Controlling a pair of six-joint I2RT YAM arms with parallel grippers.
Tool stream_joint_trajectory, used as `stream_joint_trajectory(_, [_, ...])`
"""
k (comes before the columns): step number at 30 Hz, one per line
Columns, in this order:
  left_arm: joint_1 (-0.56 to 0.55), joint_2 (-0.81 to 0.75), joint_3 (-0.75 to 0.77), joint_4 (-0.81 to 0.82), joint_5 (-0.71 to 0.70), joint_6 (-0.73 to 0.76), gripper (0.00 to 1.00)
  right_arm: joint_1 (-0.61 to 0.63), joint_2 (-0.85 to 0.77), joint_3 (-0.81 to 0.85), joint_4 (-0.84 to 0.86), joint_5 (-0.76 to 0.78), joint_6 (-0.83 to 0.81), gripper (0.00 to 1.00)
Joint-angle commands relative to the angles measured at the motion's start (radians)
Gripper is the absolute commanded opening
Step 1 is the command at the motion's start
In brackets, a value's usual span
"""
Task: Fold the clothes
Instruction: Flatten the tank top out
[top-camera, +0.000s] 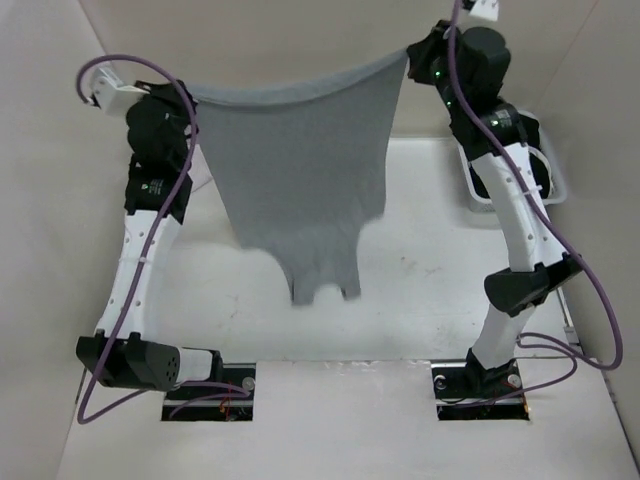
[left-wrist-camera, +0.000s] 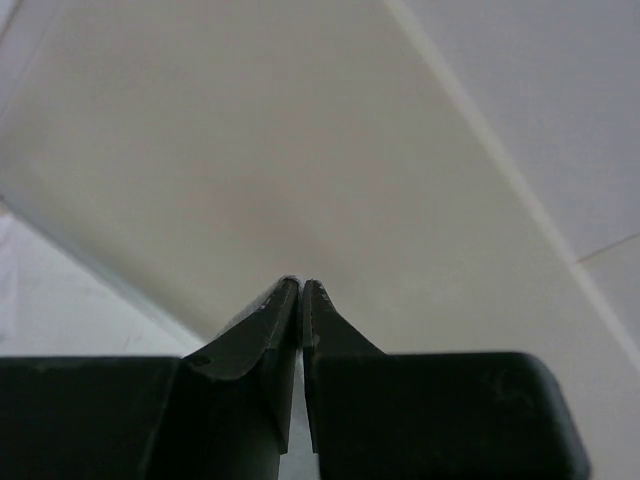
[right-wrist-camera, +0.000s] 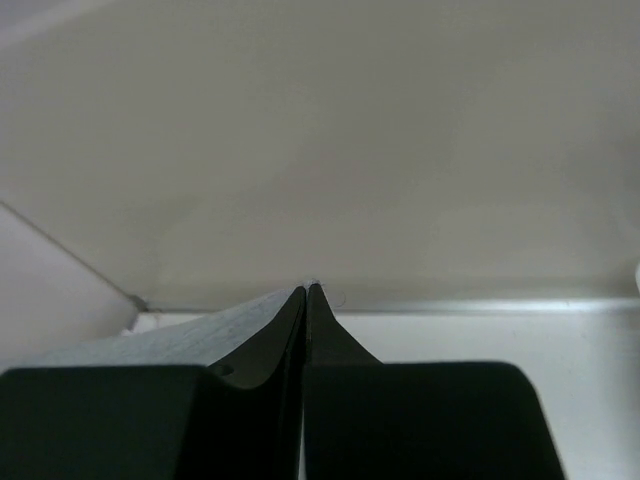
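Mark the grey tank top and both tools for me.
light grey knit sleeveless tank top (top-camera: 300, 170): top view, middle of the hanging body.
left tool (left-wrist-camera: 301, 286): left wrist view, between its shut black fingertips.
right tool (right-wrist-camera: 306, 290): right wrist view, between its shut fingertips.

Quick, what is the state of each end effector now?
Left end effector: closed, holding one corner of the grey tank top.
Right end effector: closed, holding the other corner.

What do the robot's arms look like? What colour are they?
The left arm and right arm are white curved tubes with black joints. Looping purple cables run alongside each. The left pincer and right pincer each have two dark pointed fingers.
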Motion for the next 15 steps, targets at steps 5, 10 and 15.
stream_joint_trajectory(5, [0.051,-0.054,0.188,0.095,0.034,0.039,0.02,-0.009,-0.030,0.334,-0.067,-0.049,0.007,0.00])
stream_joint_trajectory(10, [0.051,-0.137,0.133,0.101,0.035,0.058,0.02,-0.009,-0.164,0.168,-0.060,-0.050,-0.001,0.01])
stream_joint_trajectory(15, [0.024,-0.273,-0.124,0.140,0.007,0.056,0.02,-0.014,-0.434,-0.367,0.080,-0.042,0.008,0.01])
